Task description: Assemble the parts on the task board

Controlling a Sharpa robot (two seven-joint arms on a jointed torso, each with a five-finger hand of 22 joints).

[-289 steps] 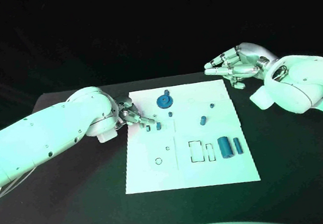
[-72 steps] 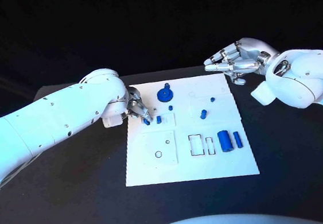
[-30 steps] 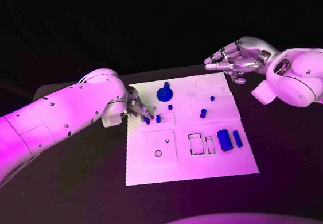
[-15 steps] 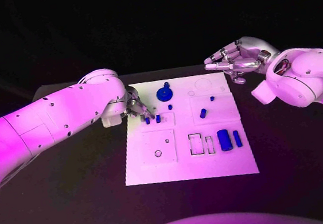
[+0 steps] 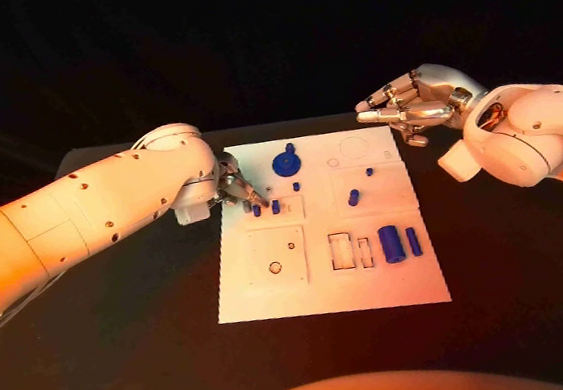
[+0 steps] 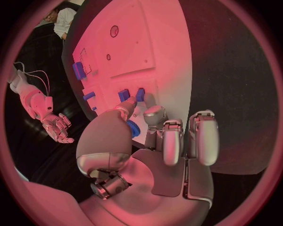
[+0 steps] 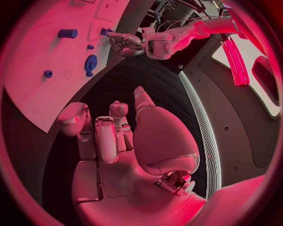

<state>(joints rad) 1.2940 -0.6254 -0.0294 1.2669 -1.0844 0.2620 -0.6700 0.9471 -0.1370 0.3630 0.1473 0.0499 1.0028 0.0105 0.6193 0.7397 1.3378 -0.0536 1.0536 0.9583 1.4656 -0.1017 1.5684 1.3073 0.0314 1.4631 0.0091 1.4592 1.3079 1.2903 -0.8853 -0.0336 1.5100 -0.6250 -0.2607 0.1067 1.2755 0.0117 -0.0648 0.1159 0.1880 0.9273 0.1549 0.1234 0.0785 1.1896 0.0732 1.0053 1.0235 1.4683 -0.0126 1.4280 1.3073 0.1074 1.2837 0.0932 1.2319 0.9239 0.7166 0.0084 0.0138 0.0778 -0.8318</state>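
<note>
Watching my left hand [image 5: 234,189] at the task board's [image 5: 334,293] far left edge, I see it holding no blue part, its fingertips just above two upright blue pegs [image 5: 267,209]. My right hand [image 5: 411,108] hovers off the board's far right corner, fingers curled, empty.

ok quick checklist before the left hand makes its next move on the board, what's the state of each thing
1. Left hand over the task board left edge: ok.
2. Small blue part held at its fingertips: no.
3. Part lined up with its slot: cannot tell.
4. Two short blue pegs beside the fingers standing: ok.
5. Right hand off the board past its far right corner, holding nothing: ok.
6. Blue cylinders lying clear of the left hand: ok.
</note>
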